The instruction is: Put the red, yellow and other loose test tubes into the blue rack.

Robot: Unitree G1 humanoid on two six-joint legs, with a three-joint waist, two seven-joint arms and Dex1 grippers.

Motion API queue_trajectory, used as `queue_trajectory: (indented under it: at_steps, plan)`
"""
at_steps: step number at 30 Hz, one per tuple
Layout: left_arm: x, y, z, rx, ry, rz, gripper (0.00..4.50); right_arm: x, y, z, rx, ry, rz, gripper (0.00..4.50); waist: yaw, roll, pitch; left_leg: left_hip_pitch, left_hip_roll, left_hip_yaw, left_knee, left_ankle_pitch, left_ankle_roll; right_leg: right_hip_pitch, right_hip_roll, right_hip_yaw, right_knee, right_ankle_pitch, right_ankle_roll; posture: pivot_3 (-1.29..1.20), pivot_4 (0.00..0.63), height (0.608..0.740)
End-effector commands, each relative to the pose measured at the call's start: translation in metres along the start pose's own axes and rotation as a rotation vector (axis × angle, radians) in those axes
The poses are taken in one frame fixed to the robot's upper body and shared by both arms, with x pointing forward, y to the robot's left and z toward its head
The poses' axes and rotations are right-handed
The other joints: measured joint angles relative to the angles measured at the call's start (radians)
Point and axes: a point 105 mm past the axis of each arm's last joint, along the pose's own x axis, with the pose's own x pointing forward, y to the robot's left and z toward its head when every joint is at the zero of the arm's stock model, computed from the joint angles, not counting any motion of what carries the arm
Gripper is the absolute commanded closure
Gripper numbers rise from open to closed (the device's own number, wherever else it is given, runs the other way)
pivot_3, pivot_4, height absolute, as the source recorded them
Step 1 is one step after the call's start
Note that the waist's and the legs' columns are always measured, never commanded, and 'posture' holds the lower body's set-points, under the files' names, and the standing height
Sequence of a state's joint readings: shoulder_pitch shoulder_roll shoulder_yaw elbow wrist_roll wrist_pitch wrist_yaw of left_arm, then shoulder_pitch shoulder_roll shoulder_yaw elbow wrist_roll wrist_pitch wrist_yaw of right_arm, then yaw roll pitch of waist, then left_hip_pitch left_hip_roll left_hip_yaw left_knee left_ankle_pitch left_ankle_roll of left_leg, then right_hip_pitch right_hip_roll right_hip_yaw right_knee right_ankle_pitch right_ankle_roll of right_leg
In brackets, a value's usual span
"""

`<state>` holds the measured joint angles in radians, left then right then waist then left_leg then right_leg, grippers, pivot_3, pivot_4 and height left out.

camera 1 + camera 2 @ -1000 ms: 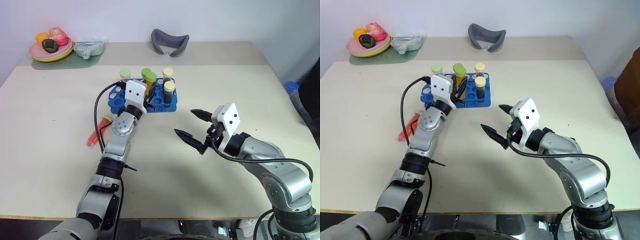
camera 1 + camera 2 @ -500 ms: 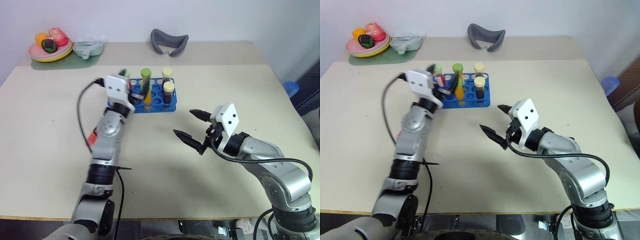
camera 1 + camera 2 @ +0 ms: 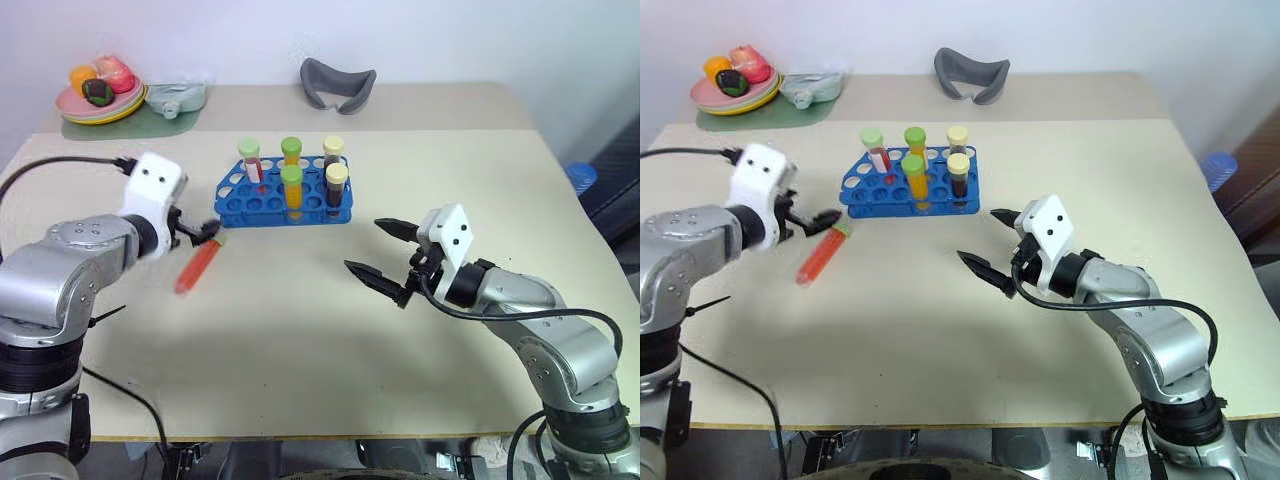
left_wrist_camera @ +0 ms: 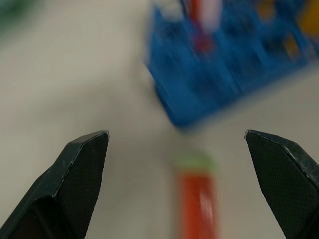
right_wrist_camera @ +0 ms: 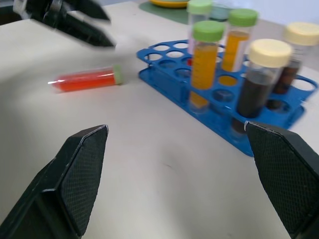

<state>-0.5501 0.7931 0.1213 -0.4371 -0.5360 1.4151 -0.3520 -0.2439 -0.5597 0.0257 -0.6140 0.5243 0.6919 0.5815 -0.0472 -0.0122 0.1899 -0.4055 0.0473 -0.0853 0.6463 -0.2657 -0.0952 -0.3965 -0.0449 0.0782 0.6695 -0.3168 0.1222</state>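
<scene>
done: I count five capped tubes standing in blue plastic rack point(image 3: 285, 200)
left: red-filled green-capped tube point(image 3: 196, 263) lying on counter point(image 3: 300, 320)
tools: left tool point(image 3: 808, 217), right tool point(image 3: 381, 252) both apart, empty

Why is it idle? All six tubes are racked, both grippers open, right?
No: five tubes stand in the rack; one red tube lies loose on the table, per the right eye view. Left gripper and right gripper are open.

A red tube point(image 5: 85, 79) lies beside the blue rack point(image 5: 222, 109) holding five upright tubes.
</scene>
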Motion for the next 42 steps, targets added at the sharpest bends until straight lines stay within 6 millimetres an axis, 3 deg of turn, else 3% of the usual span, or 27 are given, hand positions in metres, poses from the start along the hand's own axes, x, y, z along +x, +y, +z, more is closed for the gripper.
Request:
queue_trajectory:
  at_steps: [1, 10, 19, 28, 31, 37, 40, 42]
  plan:
    - [-0.005, -0.006, -0.006, 0.001, 0.177, -0.072, 0.02, 0.003, 0.004, 0.009, -0.039, -0.038, 0.033, 0.00, 0.003, 0.000, 0.000, 0.000, 0.000, 0.000, 0.000, 0.000, 0.000, 0.000, 0.000, 0.000, 0.000, 0.000, 0.000, 0.00, 0.150, 0.740]
    - [0.012, 0.013, -0.030, -0.067, 0.463, -0.090, 0.02, 0.001, 0.016, 0.006, -0.057, -0.010, 0.104, 0.00, 0.003, 0.000, 0.000, -0.001, 0.000, 0.000, -0.001, 0.000, 0.000, -0.002, 0.000, 0.000, 0.000, 0.000, 0.000, 0.00, 0.150, 0.740]
    - [0.033, 0.012, -0.029, -0.086, 0.534, -0.094, 0.02, -0.019, 0.040, -0.008, -0.068, 0.084, 0.265, 0.00, 0.002, 0.000, 0.000, -0.001, 0.000, 0.000, 0.000, 0.000, 0.000, -0.002, 0.000, 0.000, -0.001, 0.000, 0.000, 0.00, 0.150, 0.740]
    - [0.036, 0.007, -0.037, -0.142, 0.597, -0.139, 0.02, -0.018, 0.044, -0.011, -0.073, 0.083, 0.278, 0.00, 0.003, 0.000, 0.000, -0.001, 0.000, 0.000, 0.000, 0.000, 0.000, -0.001, 0.000, 0.000, 0.000, 0.000, 0.000, 0.00, 0.150, 0.740]
    - [0.036, 0.009, -0.039, -0.136, 0.603, -0.129, 0.78, -0.017, 0.045, -0.011, -0.075, 0.081, 0.282, 0.00, 0.003, 0.000, 0.000, -0.001, 0.000, 0.000, 0.000, 0.000, 0.000, -0.001, 0.000, 0.000, 0.000, 0.000, 0.000, 0.00, 0.150, 0.740]
    - [0.035, 0.013, -0.041, -0.138, 0.605, -0.103, 3.64, -0.016, 0.045, -0.012, -0.080, 0.081, 0.290, 0.00, 0.004, 0.000, 0.000, -0.001, 0.000, 0.000, 0.000, 0.000, 0.000, -0.001, 0.000, 0.000, 0.000, 0.000, 0.000, 0.00, 0.150, 0.740]
    - [0.032, 0.024, -0.039, -0.116, 0.581, -0.045, 3.76, -0.016, 0.045, -0.012, -0.084, 0.081, 0.291, 0.00, 0.003, 0.000, 0.000, -0.001, 0.000, 0.000, 0.000, 0.000, 0.000, -0.001, 0.000, 0.000, 0.000, 0.000, 0.000, 0.00, 0.150, 0.740]
    - [0.025, 0.038, -0.027, -0.126, 0.508, 0.021, 3.76, -0.017, 0.044, -0.012, -0.088, 0.083, 0.283, 0.00, 0.001, 0.000, 0.000, -0.001, 0.000, 0.000, 0.000, 0.000, 0.000, -0.001, 0.000, 0.000, 0.001, 0.000, 0.000, 0.00, 0.150, 0.740]
